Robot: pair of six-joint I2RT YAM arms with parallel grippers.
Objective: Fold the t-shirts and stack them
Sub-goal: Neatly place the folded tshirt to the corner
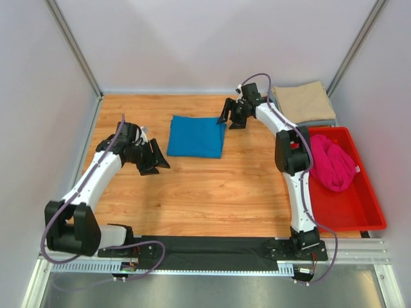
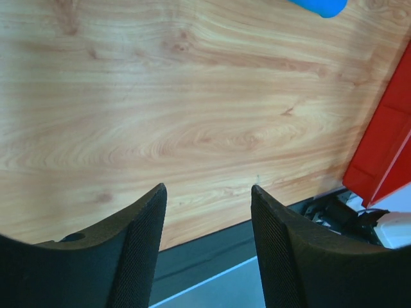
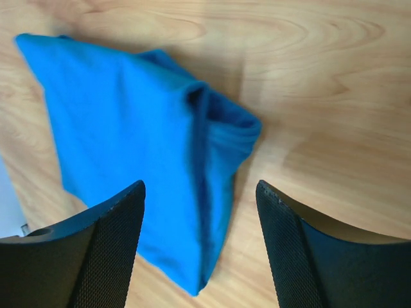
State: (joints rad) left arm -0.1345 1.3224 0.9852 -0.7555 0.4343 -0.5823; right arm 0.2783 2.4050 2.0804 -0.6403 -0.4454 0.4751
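The bright blue t-shirt point(image 1: 196, 136) lies folded into a rough square in the middle of the table, also filling the right wrist view as the blue t-shirt point(image 3: 135, 147). My right gripper point(image 1: 231, 117) hovers open just off the shirt's far right corner, nothing between its fingers. My left gripper point(image 1: 154, 159) stands open to the left of the shirt, over bare wood. A tan t-shirt point(image 1: 304, 101) lies folded on a grey-blue one point(image 1: 321, 122) at the back right. The magenta t-shirt point(image 1: 332, 162) is bunched in the red bin point(image 1: 340, 212).
The red bin runs along the table's right edge and shows as a red bin corner point(image 2: 385, 147) in the left wrist view. White walls with metal posts close in the back and sides. A black strip point(image 1: 205, 247) carries the arm bases at the front.
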